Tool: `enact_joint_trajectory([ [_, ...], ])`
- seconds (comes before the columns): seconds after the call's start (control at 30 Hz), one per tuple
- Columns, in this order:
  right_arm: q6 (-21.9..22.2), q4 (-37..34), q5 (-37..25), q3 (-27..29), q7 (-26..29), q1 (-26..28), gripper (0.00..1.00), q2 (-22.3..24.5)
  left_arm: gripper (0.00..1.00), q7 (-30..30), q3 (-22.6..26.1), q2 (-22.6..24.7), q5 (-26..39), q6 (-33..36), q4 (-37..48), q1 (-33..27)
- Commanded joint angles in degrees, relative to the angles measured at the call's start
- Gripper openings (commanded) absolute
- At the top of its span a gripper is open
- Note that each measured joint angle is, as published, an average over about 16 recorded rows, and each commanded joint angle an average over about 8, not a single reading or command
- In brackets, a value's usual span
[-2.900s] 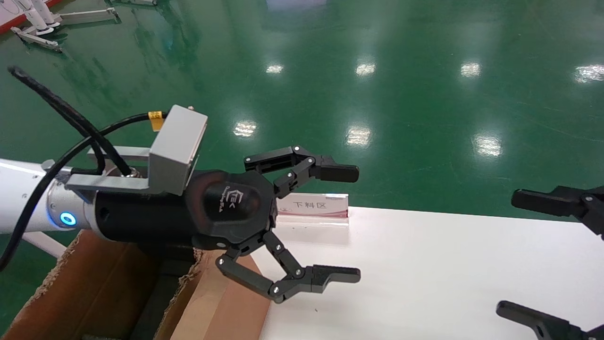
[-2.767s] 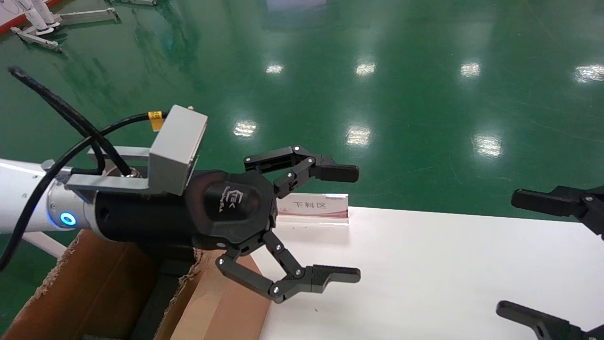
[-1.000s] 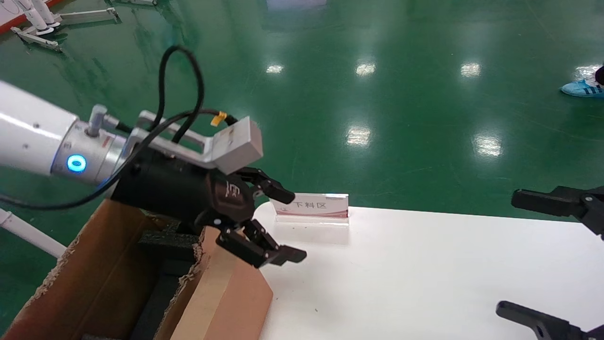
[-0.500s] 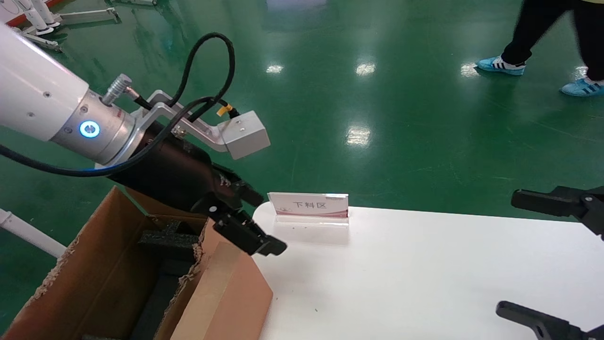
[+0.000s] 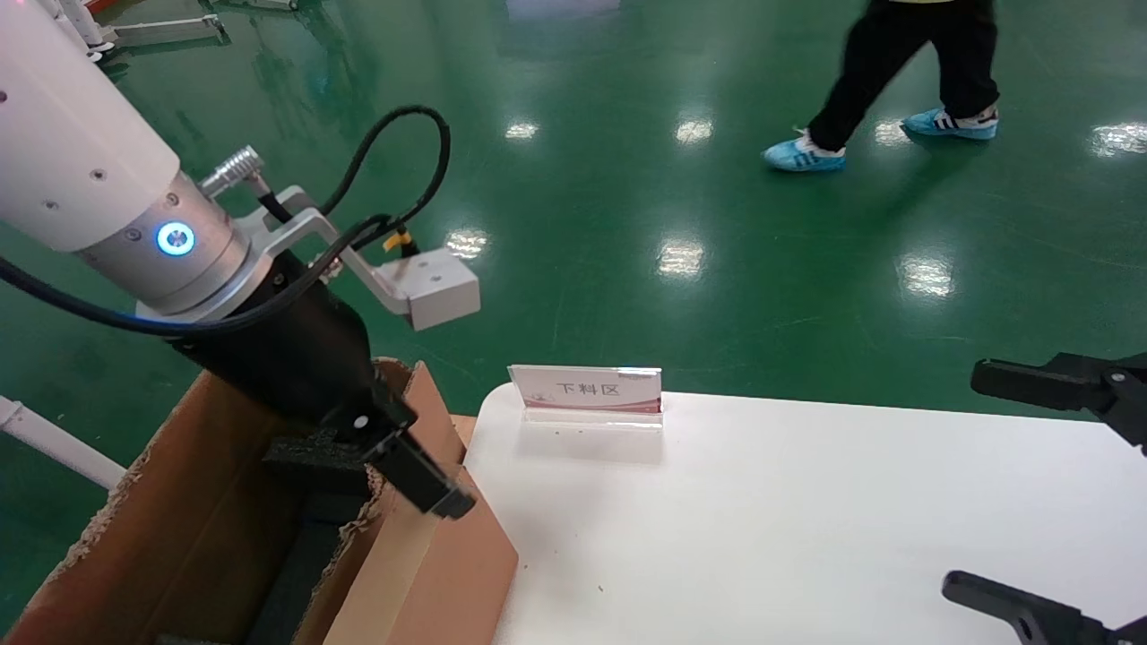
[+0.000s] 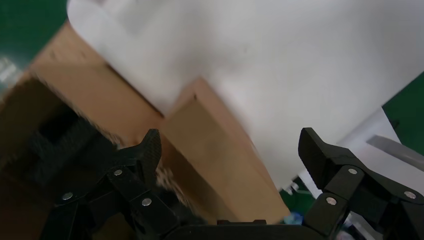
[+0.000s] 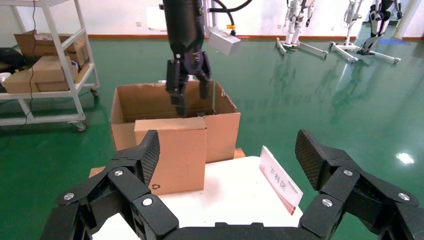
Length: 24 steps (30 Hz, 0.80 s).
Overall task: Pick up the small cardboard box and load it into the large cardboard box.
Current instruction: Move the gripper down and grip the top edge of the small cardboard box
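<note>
The small cardboard box [image 5: 466, 564] stands upright on the white table's left edge, against the large cardboard box [image 5: 179, 528], which has torn edges and black foam [image 5: 314, 457] inside. My left gripper [image 5: 408, 470] points down just above the small box's top edge. In the left wrist view that gripper [image 6: 229, 137] is open wide, with the small box [image 6: 215, 150] below between the fingers, not touched. The right wrist view shows the small box [image 7: 172, 155] in front of the large box [image 7: 222, 127], with the left gripper [image 7: 191, 97] over them. My right gripper [image 5: 986, 484] hangs open at the table's right side.
A clear sign holder [image 5: 587, 390] with red print stands at the white table's [image 5: 806, 520] far edge. A person [image 5: 896, 81] walks across the green floor beyond. A shelf cart [image 7: 45, 70] with cartons stands past the large box.
My left gripper has swung back to the left and tipped downward, from over the table to above the small box's top. A person has walked leftward into view. The right gripper has not moved.
</note>
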Motion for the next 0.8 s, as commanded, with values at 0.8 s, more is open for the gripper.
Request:
enact_joint_trajectory([
  [0.8,0.00,0.00,0.00,0.00,0.00,0.00,1.00,0.00,1.00,-8.94,19.15,3.16,-9.56,0.43,-0.36,-10.60],
])
